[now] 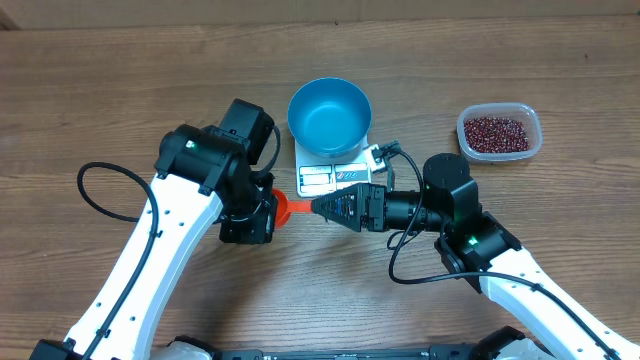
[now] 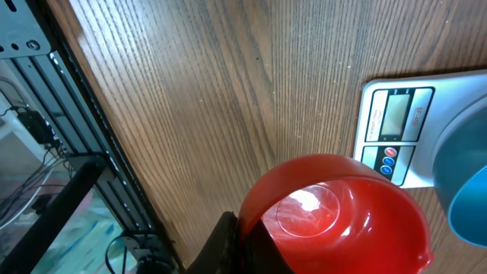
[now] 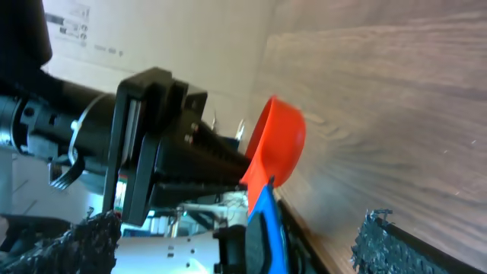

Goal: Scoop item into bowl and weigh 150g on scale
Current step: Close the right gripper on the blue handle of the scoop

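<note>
Though empty, bowl [image 1: 330, 115] on scale [image 1: 322, 180]; red scoop [image 2: 335, 213] empty; beans [image 1: 495, 131] in container [image 1: 536, 137].

The bowl [image 1: 329, 115] sits on the rear part of the scale [image 1: 330, 177], mid-counter [image 1: 100, 90]. Well apart to the right lies a plastic container [image 1: 499, 132] with the beans [image 1: 495, 133] in it. Just before the scale's left corner is a scoop [image 1: 292, 206], in the left hand [image 1: 262, 210]. The right hand [image 1: 325, 205] lies just right of the scoop, before the scale.
</note>
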Robot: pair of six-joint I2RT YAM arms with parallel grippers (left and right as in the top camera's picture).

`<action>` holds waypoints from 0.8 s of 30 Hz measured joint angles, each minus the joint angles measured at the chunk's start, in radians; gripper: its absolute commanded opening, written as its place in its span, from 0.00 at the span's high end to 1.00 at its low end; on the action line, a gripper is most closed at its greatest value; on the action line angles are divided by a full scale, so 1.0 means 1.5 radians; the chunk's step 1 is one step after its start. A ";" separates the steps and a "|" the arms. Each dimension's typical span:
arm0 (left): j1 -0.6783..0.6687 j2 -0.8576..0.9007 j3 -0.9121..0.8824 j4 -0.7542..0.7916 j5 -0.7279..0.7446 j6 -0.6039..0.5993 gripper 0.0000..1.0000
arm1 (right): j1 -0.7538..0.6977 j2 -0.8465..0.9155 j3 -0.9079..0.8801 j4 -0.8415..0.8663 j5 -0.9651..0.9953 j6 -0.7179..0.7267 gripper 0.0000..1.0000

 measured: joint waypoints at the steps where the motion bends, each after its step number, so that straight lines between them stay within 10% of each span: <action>1: 0.000 0.000 0.000 0.000 0.001 -0.002 0.96 | 0.000 0.000 0.000 0.000 0.002 -0.002 0.00; 24: -0.036 0.000 0.000 0.025 0.011 -0.047 0.96 | 0.000 0.000 0.000 -0.002 0.024 -0.002 0.04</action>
